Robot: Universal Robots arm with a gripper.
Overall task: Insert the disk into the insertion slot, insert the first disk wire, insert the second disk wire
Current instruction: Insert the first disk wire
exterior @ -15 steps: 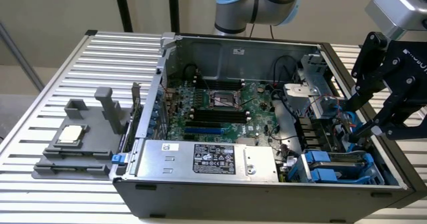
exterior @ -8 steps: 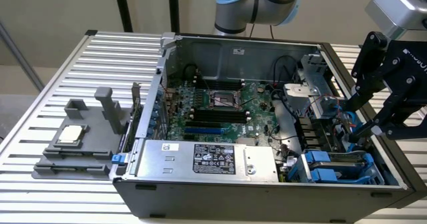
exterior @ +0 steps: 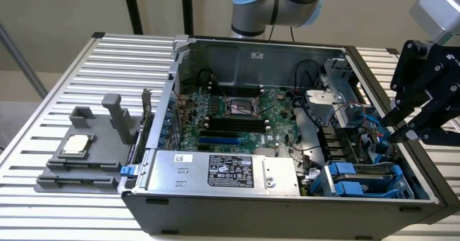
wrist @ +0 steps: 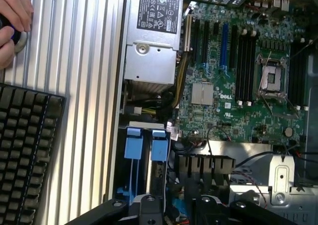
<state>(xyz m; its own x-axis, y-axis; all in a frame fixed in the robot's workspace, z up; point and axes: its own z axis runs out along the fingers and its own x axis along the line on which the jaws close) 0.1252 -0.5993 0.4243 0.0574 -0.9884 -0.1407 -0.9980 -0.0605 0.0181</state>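
Case [exterior: 287, 214] lies open-side up on surface [exterior: 57, 208], prob. for reach from above. Gripper [exterior: 404, 131] hangs by drive cage [exterior: 367, 179], fingers [wrist: 149, 207] apart, nothing clamped.

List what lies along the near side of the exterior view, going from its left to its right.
grey holder block carrying a processor chip → silver power-supply box → insertion slot

Ribbed aluminium tabletop [exterior: 72, 79] — plain beige wall [exterior: 57, 9] behind, black posts [exterior: 131, 9]
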